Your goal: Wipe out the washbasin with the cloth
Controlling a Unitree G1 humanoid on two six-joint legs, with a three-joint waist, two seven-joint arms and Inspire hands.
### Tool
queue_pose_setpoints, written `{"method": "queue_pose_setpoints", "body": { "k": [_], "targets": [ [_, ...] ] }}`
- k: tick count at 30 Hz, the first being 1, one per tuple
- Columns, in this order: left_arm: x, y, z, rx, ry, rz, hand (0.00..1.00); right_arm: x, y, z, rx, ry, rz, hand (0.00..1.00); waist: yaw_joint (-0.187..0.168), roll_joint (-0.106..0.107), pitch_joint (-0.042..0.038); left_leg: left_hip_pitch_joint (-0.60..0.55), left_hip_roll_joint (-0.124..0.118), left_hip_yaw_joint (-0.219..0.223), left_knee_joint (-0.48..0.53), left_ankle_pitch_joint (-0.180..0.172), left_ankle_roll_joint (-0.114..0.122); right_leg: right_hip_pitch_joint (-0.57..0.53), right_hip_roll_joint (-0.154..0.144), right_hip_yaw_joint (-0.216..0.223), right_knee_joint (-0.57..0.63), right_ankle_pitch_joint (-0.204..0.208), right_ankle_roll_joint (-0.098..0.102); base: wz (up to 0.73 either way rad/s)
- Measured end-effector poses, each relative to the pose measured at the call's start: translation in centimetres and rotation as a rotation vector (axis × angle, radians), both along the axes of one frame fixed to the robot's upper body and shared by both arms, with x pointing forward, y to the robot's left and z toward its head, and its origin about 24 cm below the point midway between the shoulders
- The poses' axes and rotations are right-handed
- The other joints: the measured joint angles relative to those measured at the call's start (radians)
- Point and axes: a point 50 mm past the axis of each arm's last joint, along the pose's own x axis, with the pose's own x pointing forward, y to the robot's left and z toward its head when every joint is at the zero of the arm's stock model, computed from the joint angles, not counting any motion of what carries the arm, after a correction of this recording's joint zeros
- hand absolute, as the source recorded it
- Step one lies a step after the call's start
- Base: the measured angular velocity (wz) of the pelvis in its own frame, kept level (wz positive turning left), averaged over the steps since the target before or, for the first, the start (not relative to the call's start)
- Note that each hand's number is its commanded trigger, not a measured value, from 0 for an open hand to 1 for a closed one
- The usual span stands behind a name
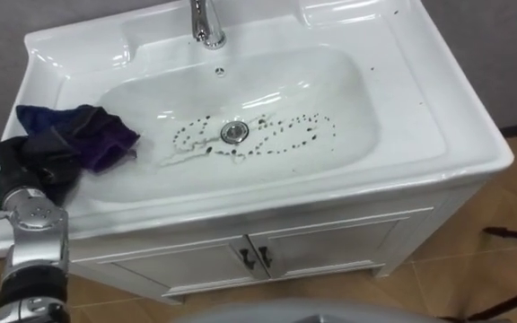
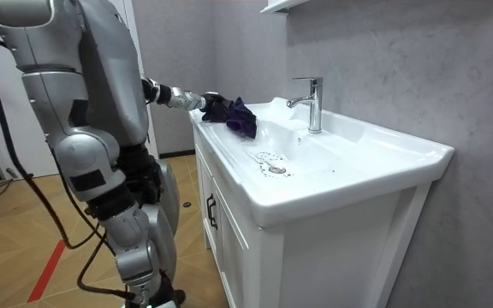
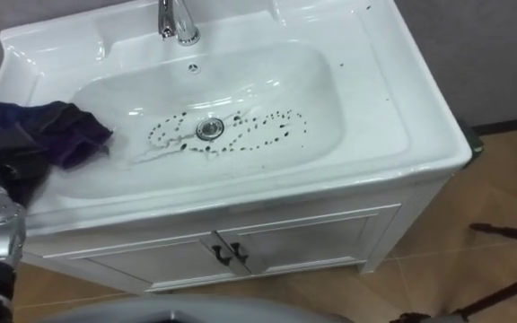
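While outstretched, left hand (image 1: 34, 166) around cloth (image 1: 95, 135)

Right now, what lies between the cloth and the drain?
From the purple cloth toward the drain: bare white basin, then a curve of dark specks, seen in the left eye view.

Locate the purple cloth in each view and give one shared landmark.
Left eye view: purple cloth at left, on the left slope of the basin.
Right eye view: purple cloth at left, same spot.
Room view: purple cloth upper centre, at the basin's far end.
Shared landmark: faucet on the back rim.
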Motion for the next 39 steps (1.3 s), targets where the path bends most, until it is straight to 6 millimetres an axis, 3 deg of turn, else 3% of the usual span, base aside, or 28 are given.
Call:
{"method": "queue_pose_setpoints", "body": {
  "k": [3, 10, 19, 24, 30, 39],
  "targets": [
    [0.3, -0.1, 0.5, 0.013, -0.023, -0.012, 1.0, 0.3, 0.1, 0.0, 0.006, -0.031, 0.005, 0.0, 0.001, -0.011, 0.0078, -0.004, 0.0, -0.002, 0.0, 0.0, 0.0, 0.0, 0.0, -0.003, -0.004, 0.0, 0.0, 0.05],
    [0.7, -1.0, 1.7, 0.059, -0.075, -0.057, 1.0, 0.7, 0.2, 0.0, 0.019, -0.087, -0.008, 0.0, -0.008, -0.027, 0.0178, -0.023, -0.004, -0.016, 0.0, 0.0, 0.0, -0.001, -0.002, -0.032, -0.021, 0.001, 0.002, 0.14],
    [2.3, -3.8, 4.2, 0.071, -0.218, -0.157, 1.0, 0.8, 0.4, -0.1, 0.027, -0.116, 0.004, 0.0, -0.037, -0.037, 0.0188, -0.043, -0.002, -0.033, 0.002, -0.002, -0.003, -0.021, -0.002, -0.037, -0.016, 0.002, 0.003, 0.01],
    [3.3, -5.4, 6.3, 0.134, -0.3, -0.24, 1.0, -0.1, 0.7, -0.3, 0.034, -0.1, -0.013, 0.0, -0.059, -0.029, 0.0158, -0.044, -0.001, -0.033, 0.001, -0.002, -0.003, -0.026, -0.002, -0.032, -0.009, 0.003, 0.004, -0.02],
    [3.5, -6.0, 6.3, 0.126, -0.299, -0.271, 1.0, -1.2, 0.8, -0.5, 0.03, -0.083, -0.041, 0.0, -0.077, -0.026, 0.0223, -0.044, 0.001, -0.033, 0.001, -0.002, -0.003, -0.035, -0.001, -0.023, 0.0, 0.003, 0.004, -0.04],
    [3.6, -6.0, 6.4, 0.215, -0.269, -0.3, 1.0, -2.1, 1.1, -0.6, 0.034, -0.047, -0.05, 0.0, -0.081, -0.028, 0.0244, -0.036, -0.001, -0.025, 0.001, -0.002, -0.003, -0.034, -0.001, -0.006, 0.001, 0.004, 0.006, -0.05]
  ]
}}
